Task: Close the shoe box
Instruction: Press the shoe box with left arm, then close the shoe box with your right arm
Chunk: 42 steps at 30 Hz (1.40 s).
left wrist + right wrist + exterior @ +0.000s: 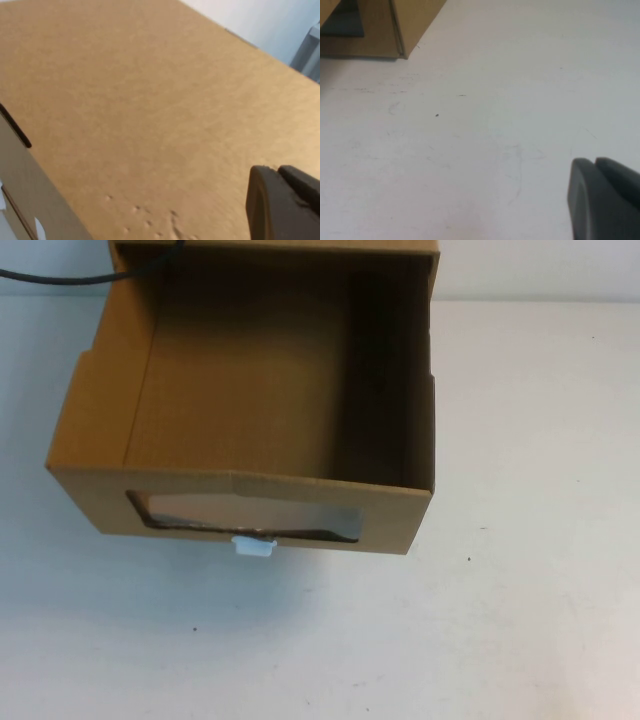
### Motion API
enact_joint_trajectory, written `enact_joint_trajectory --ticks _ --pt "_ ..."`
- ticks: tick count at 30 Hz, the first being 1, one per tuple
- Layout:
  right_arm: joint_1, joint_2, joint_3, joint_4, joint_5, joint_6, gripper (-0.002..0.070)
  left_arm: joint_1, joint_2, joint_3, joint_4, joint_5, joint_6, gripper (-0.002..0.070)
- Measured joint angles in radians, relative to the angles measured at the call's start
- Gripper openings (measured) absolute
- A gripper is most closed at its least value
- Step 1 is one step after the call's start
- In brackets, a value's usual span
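Observation:
The shoe box (250, 502) is a brown cardboard drawer in the middle of the high view, drawn far out of its sleeve (300, 248) toward me, open on top and empty. Its front has a clear window (250, 518) with a small white pull tab (254, 546) just below. Neither gripper shows in the high view. My left gripper (277, 170) is shut and empty, close over a broad brown cardboard face (150, 100). My right gripper (595, 161) is shut and empty above bare table, a box corner (410, 25) some way from it.
The white table (520, 540) runs in front of and to the right of the box. A black cable (60, 280) lies at the back left. The left wrist view shows a lower cardboard edge with a white bit (39, 227).

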Motion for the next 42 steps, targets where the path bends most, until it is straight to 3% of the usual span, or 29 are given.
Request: enact_joint_trajectory --ticks 15,20,24,30,36,42 --pt "0.0 0.0 0.0 0.025 -0.017 0.0 -0.0012 -0.071 0.11 -0.061 0.053 0.045 -0.007 -0.0005" --pt "0.0 0.0 0.0 0.239 -0.135 0.0 -0.0013 -0.071 0.117 -0.063 0.053 0.045 -0.039 -0.0005" --pt "0.0 0.0 0.0 0.522 -0.239 0.0 -0.0013 -0.071 0.134 -0.065 0.053 0.049 -0.057 -0.0005" --pt "0.0 0.0 0.0 0.69 -0.317 0.002 -0.0013 -0.071 0.137 -0.067 0.044 0.052 -0.071 -0.0005" --pt "0.0 0.074 -0.169 0.661 -0.064 0.002 -0.0012 -0.071 0.137 -0.067 0.038 0.054 -0.089 -0.0005" --pt "0.0 0.43 -0.5 0.474 0.388 0.004 -0.0011 -0.071 0.137 -0.067 0.038 0.054 -0.099 -0.0005"
